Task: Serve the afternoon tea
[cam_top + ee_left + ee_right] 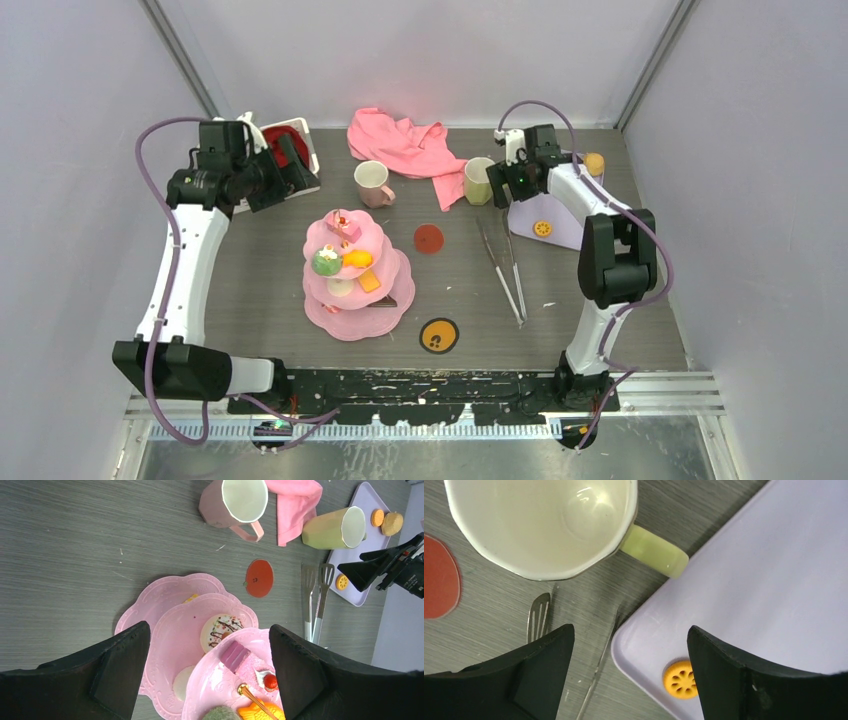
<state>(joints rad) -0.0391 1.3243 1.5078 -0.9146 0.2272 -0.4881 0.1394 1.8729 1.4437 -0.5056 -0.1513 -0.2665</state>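
The pink three-tier cake stand (350, 328) sits left of the table's middle, and we see toy food on its tiers: a green ball (325, 262), an orange fish-shaped pastry (357, 259), a pink block (352, 231) and an orange square (369, 281). The left wrist view adds a white round with chocolate drizzle (222, 630) on the middle tier. Behind the stand, the pale pink mug (372, 183) stands upright, well apart from it. The yellow-green mug (478, 181) is to its right, by the edge of a crumpled pink cloth (405, 145).

Between the mugs and the stand lies a red round coaster (429, 239), and an orange-and-black one (439, 336) lies near the front. Metal tongs (503, 265) lie right of centre, beside a lavender tray (570, 240) that carries a small orange cookie (542, 228).

Our left gripper (208, 630) is raised near the white basket (300, 135) at back left. Its fingers are spread wide with nothing between them. Our right gripper (630, 630) hangs over the tray's corner just beside the yellow-green mug's handle, likewise wide apart and empty.
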